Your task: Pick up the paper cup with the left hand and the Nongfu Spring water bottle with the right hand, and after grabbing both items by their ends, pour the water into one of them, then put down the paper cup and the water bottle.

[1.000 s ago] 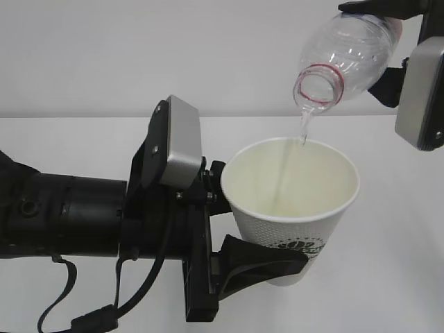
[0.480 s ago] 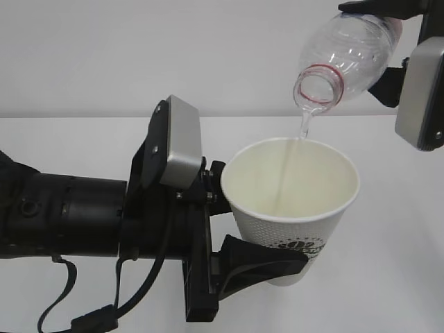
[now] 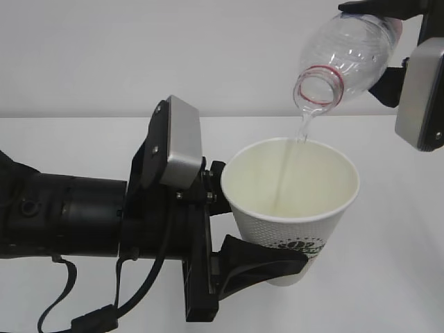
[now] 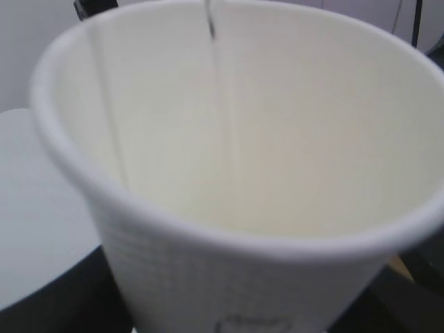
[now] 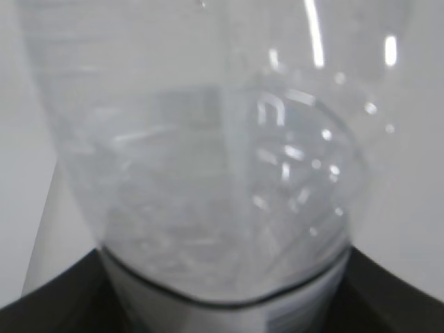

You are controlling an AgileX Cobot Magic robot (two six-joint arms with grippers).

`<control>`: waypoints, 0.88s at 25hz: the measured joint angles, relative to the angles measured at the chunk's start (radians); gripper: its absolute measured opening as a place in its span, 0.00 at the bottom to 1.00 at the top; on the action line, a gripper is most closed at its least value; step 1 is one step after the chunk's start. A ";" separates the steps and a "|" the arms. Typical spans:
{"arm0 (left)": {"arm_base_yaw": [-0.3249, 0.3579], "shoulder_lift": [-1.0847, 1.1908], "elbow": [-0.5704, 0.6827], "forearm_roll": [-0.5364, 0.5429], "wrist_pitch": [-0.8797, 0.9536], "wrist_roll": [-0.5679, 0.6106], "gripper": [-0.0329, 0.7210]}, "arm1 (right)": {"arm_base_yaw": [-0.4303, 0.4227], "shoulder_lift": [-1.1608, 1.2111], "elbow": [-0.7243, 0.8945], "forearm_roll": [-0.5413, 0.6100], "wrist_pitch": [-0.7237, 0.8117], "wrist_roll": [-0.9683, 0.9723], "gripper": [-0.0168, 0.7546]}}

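With the left gripper clamped on the cup and the right gripper on the tilted bottle, we should keep the stream central.

The white dimpled paper cup sits upright, cream inside, green logo low on its side; above it the capless clear water bottle tilts mouth-down, a thin water stream falling in
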 joint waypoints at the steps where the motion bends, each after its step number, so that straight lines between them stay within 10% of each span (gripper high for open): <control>1: 0.000 0.000 0.000 0.000 0.000 0.000 0.73 | 0.000 0.000 0.000 0.000 0.000 -0.002 0.65; 22: 0.000 0.000 0.000 0.001 0.004 0.000 0.73 | 0.000 -0.001 0.000 0.000 -0.003 -0.016 0.65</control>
